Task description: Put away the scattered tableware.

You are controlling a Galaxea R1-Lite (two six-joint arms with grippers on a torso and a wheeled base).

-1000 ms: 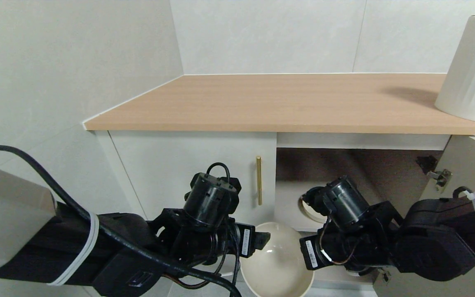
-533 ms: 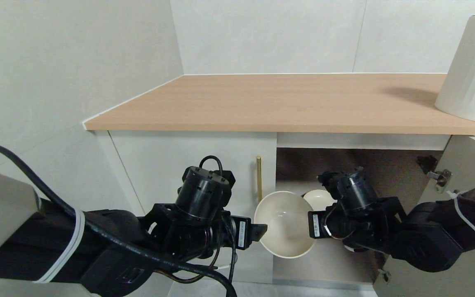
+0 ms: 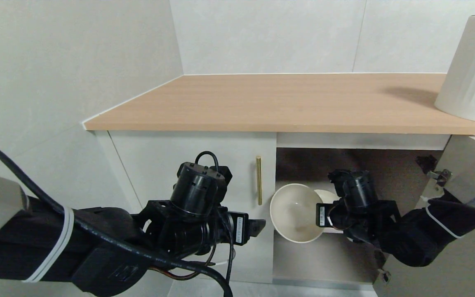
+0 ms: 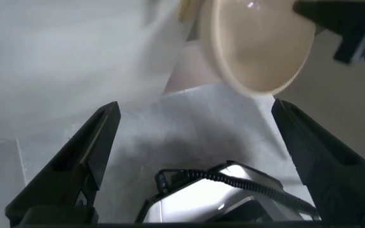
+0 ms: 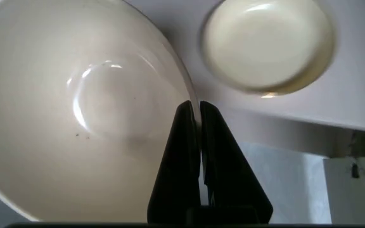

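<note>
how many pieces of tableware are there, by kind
bowl: 1, held at its rim by the right gripper
dish: 1, inside the cabinet
total: 2

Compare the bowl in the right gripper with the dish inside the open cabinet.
The bowl is larger and deeper; the dish is smaller and shallower. The bowl is clamped at its rim by the right gripper; the dish lies free on the cabinet shelf. The bowl is tilted on edge; the dish sits flat. Both are cream, round, empty.
</note>
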